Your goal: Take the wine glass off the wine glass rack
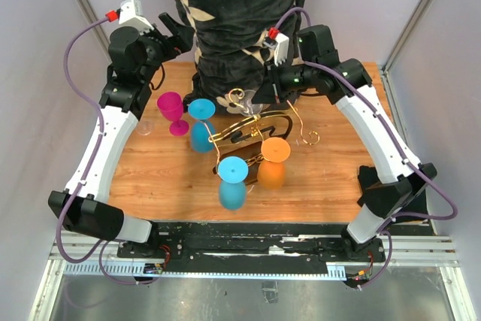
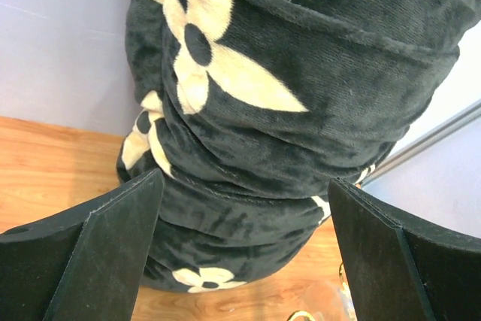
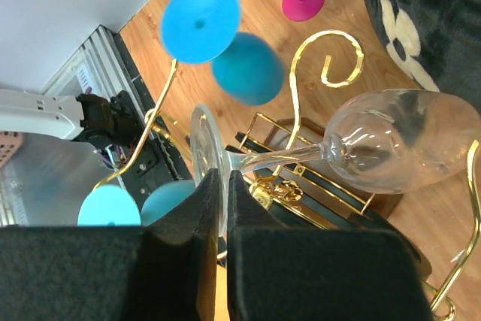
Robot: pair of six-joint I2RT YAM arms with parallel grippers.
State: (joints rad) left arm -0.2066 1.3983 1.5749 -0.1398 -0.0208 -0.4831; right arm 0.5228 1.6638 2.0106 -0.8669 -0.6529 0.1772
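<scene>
The gold wire wine glass rack (image 1: 252, 127) stands mid-table on its dark base (image 3: 342, 212), its scrolled arm (image 3: 331, 54) in the right wrist view. My right gripper (image 3: 223, 180) is shut on the foot rim of a clear wine glass (image 3: 398, 140), which lies sideways, stem level, bowl to the right, above the rack base. In the top view that gripper (image 1: 264, 95) is at the rack's far side. Two blue glasses (image 1: 201, 122) (image 1: 233, 182) and an orange one (image 1: 273, 162) hang on the rack. My left gripper (image 2: 244, 193) is open and empty, off the rack, at the far left (image 1: 176, 31).
A large black plush cushion with cream flowers (image 1: 233, 20) stands at the table's far edge, close in front of my left gripper (image 2: 285, 73). A magenta glass (image 1: 173, 110) stands upright left of the rack. A small clear glass (image 1: 146, 127) sits near it.
</scene>
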